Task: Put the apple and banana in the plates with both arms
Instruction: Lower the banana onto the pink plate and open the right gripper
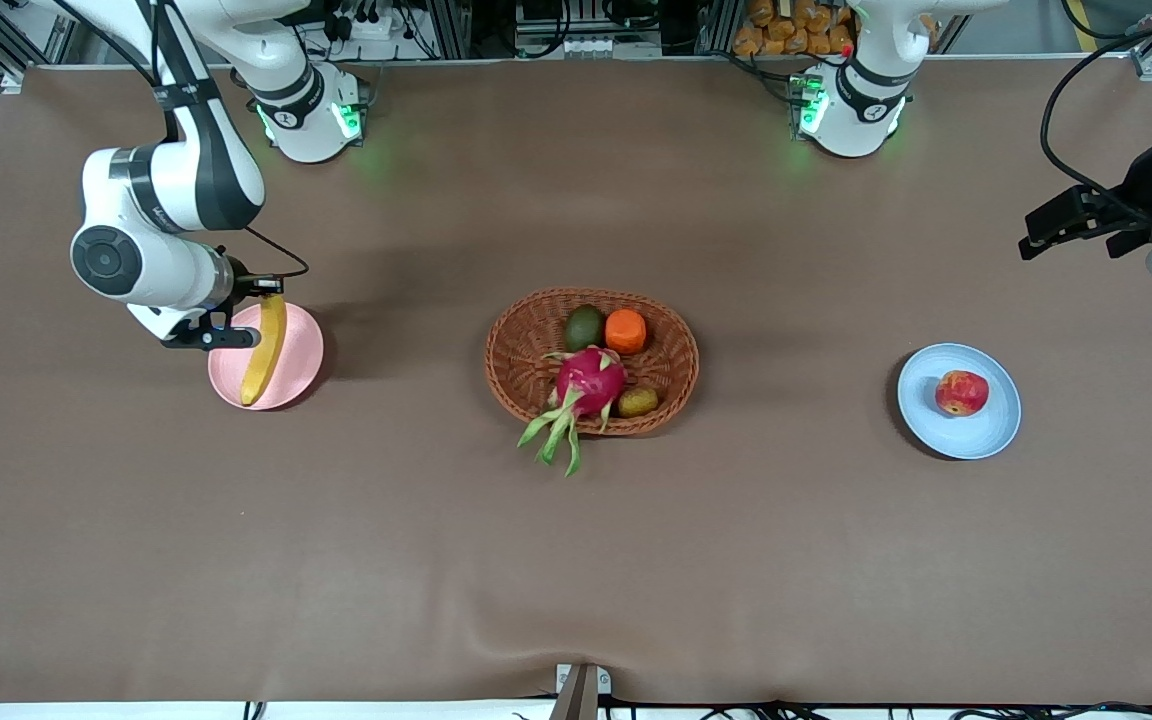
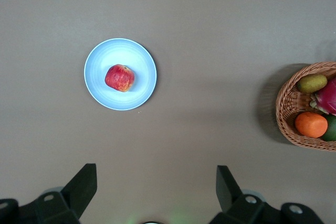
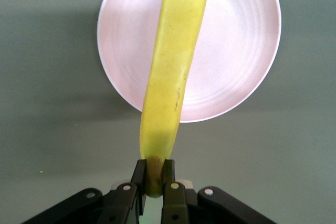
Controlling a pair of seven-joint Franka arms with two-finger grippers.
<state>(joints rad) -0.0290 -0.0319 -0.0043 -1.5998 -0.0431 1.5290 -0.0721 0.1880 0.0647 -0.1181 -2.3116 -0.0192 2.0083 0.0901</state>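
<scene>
Front view: we see the right claw (image 1: 271,292) clamped on the stem end of the banana (image 1: 265,350), which hangs over the pink plate (image 1: 298,372) at the right arm's end of the table (image 1: 576,560). Banana's long axis runs from the claw toward the front camera, across the plate, its low tip about at the plate's near rim; we can't tell from here if that tip touches the plate. Apple (image 1: 962,392) already sits on the blue plate (image 1: 986,430) at the left arm's end. Left claw (image 1: 1071,228) is up in the air over bare table near the table's edge, clear of the blue plate, waiting. Basket (image 1: 591,360) with dragon fruit (image 1: 588,385) in the middle, not involved.

Left wrist view: left claw (image 2: 152,192) fingers spread apart, holding nothing; apple (image 2: 119,77) on blue plate (image 2: 142,59) well below it, basket (image 2: 286,114) off to one side.

Right wrist view: right claw (image 3: 153,179) fingers pinched together on the banana (image 3: 173,56) stem. Fruit stretches straight away from the claw across the pink plate (image 3: 236,51), stem end outside the rim. We judge the next move is lower and release, so the banana lies across the plate.
</scene>
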